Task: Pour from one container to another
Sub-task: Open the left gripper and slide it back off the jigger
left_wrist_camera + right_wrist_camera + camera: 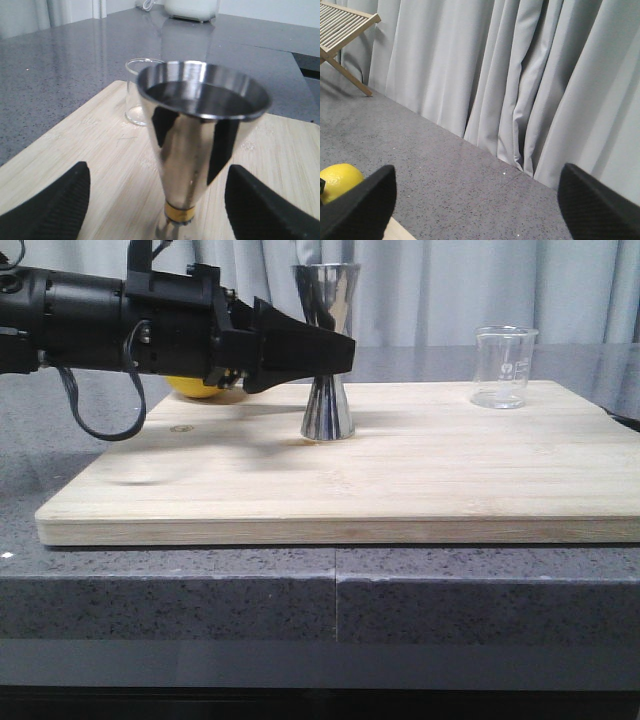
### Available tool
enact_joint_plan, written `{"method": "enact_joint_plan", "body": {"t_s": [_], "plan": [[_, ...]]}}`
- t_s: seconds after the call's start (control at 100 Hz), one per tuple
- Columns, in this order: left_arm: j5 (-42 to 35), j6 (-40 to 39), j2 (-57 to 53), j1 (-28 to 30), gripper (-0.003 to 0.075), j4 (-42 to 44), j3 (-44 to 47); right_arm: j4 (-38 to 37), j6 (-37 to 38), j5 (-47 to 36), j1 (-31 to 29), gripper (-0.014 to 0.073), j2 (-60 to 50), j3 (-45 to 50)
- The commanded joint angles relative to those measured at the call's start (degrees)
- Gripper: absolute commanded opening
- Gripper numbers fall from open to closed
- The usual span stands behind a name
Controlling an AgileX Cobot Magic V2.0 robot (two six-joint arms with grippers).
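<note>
The steel jigger stands upright near the middle of the wooden board, a gold band at its waist. My left gripper reaches in from the left at waist height and is open; its black fingers stand on either side of the jigger without touching it. The clear glass beaker stands upright at the board's back right and looks empty; the left wrist view shows the beaker behind the jigger. My right gripper is open, holds nothing and faces the curtain.
A yellow lemon lies behind the left arm at the board's back left; the lemon also shows in the right wrist view. Grey curtain hangs behind the grey stone counter. A wooden rack stands far off.
</note>
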Motion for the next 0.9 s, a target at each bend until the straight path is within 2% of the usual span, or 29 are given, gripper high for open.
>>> {"method": "enact_joint_plan", "body": {"t_s": [0.0,0.27,0.59,0.89], "plan": [[-5.0,-0.4,-3.0,0.7,0.0524,-1.1,-1.5,2.5,0.0,-3.2,-0.2,0.0594,-2.0,-1.4],[-6.0,-2.2,-3.1,1.0,0.0524,2.6,-1.5,2.5,0.0,-3.0,-0.2,0.0594,-2.0,-1.4],[-6.4,-3.0,-3.1,1.6,0.0524,3.2,-1.5,2.5,0.0,-3.0,-0.2,0.0594,-2.0,-1.4],[-12.3,-6.2,-3.2,5.5,0.0524,4.8,-1.5,2.5,0.0,-3.0,-0.2,0.0594,-2.0,-1.4]]}}
